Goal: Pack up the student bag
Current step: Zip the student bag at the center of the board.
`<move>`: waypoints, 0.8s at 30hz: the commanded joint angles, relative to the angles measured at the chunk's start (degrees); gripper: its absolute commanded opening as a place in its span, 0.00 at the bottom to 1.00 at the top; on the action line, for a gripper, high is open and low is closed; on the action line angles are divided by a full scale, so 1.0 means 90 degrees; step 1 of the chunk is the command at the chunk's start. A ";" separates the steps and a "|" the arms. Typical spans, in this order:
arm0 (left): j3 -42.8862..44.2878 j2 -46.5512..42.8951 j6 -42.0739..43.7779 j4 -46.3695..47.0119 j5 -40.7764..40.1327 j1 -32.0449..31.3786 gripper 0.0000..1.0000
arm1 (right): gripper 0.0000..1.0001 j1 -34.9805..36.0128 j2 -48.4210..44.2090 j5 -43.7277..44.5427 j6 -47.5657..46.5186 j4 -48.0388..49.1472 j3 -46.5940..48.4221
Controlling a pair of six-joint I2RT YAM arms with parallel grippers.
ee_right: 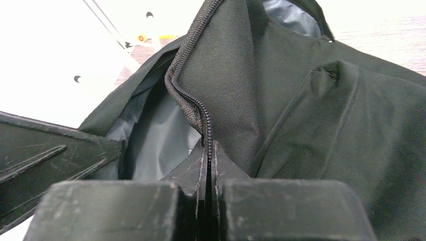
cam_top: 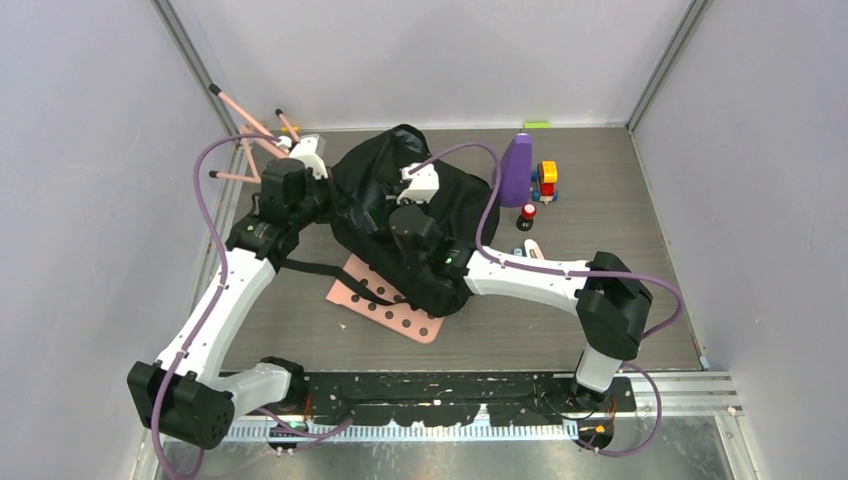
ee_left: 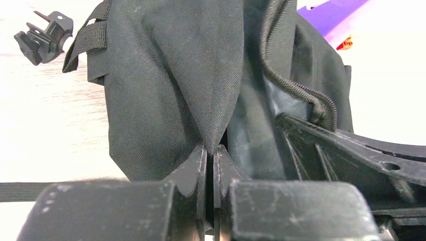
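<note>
1. The left gripper (ee_left: 210,150) is pinched narrow on a fold of black fabric at the left-rear edge of the student bag (cam_top: 365,180).
2. The right gripper (ee_right: 208,149) is clamped tight on the zipper edge (ee_right: 193,108) of the bag's mouth, with grey lining (ee_right: 155,140) showing beside it.
3. The bag sits mid-table toward the back, bunched between both arms. Its near corner lies on a pink perforated board (cam_top: 400,318), and a strap (cam_top: 320,268) trails across that board.
4. On the left, the wall is close to the left arm, and pink rods (cam_top: 250,120) lean in the back-left corner.
5. A purple container (cam_top: 516,170), coloured blocks (cam_top: 546,180) and a red-capped item (cam_top: 528,212) stand near the bag's right side.
6. Bare table (cam_top: 640,220) lies open at the far right and in front of the board.
</note>
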 commanded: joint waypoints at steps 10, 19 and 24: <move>0.0368 -0.0876 0.0936 0.0192 -0.0129 0.0018 0.74 | 0.77 -0.0116 -0.0903 -0.1679 -0.0821 -0.0778 0.0485; -0.0246 -0.1265 -0.0237 -0.0981 -0.0019 0.0018 0.88 | 0.79 -0.0417 -0.1466 -0.4141 -0.0622 -0.0875 -0.0584; -0.0817 -0.1567 -0.0602 -0.0845 0.0310 0.0018 0.87 | 0.72 -0.0804 -0.1219 -0.6650 -0.0372 -0.0461 -0.0896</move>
